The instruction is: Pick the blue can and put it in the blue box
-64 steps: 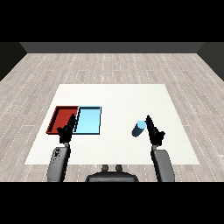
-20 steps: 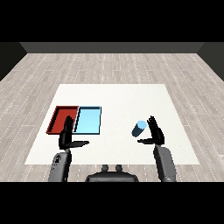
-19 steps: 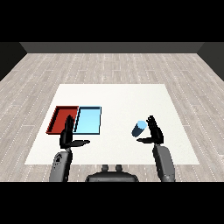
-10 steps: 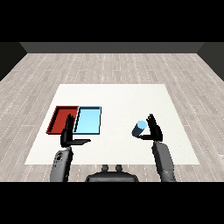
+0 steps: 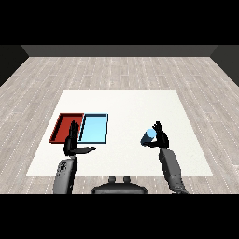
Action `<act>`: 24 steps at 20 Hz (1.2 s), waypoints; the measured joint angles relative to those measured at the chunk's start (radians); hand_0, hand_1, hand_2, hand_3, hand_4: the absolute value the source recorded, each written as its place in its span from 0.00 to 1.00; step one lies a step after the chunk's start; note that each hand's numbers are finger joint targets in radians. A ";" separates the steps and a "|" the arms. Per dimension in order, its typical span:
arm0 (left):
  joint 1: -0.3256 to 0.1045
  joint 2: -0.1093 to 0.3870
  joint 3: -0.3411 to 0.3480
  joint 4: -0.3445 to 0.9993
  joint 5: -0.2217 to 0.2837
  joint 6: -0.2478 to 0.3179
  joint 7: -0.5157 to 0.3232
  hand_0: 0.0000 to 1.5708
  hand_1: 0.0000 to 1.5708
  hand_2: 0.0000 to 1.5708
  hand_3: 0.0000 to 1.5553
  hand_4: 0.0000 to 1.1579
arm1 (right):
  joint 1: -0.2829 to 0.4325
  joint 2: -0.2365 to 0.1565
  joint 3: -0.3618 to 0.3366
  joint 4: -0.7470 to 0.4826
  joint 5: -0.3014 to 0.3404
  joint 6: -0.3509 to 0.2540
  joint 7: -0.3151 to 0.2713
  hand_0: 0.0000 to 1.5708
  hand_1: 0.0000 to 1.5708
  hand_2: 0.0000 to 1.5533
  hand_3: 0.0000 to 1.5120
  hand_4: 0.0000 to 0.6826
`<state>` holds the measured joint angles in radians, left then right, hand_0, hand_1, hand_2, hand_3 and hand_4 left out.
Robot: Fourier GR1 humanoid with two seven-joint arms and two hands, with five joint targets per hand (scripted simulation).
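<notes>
The blue can [image 5: 148, 137] is on the white table, right of centre and well right of both trays. My right hand [image 5: 161, 139] is against the can's right side, its fingers straight and pointing up, not curled round the can. The light blue tray [image 5: 94, 128] lies left of centre with nothing in it. My left hand [image 5: 71, 144] hovers at the near edge of the trays, fingers straight up and thumb stretched to the right, holding nothing.
The red tray [image 5: 63, 128] lies against the blue tray's left side, and my left hand's fingers overlap its near right corner. Bare white table [image 5: 126, 107] stretches between the trays and the can.
My right hand has moved left and closed the gap to the can, now touching its right side. The left hand and the trays have stayed put.
</notes>
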<state>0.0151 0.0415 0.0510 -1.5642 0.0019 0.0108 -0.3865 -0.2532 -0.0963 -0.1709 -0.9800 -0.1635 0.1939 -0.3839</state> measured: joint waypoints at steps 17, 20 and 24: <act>0.021 0.003 0.001 -0.012 0.011 -0.003 -0.010 0.00 0.00 0.00 0.00 0.00 | -0.061 0.010 0.013 0.094 -0.039 -0.007 -0.003 0.00 0.00 0.00 0.00 0.00; 0.017 0.000 -0.007 -0.012 0.004 -0.004 -0.010 0.00 0.00 0.00 0.00 0.00 | -0.073 0.014 0.020 0.096 -0.034 -0.029 0.006 0.00 0.00 0.00 0.00 0.00; 0.033 -0.002 -0.006 -0.018 0.009 -0.008 -0.017 0.00 0.00 0.00 0.00 0.00 | -0.090 0.010 0.014 0.150 -0.029 -0.034 -0.037 0.00 0.00 0.32 0.00 0.00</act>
<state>0.0485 0.0392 0.0446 -1.5820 0.0110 0.0030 -0.4031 -0.3435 -0.0860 -0.1571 -0.8296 -0.1929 0.1601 -0.4210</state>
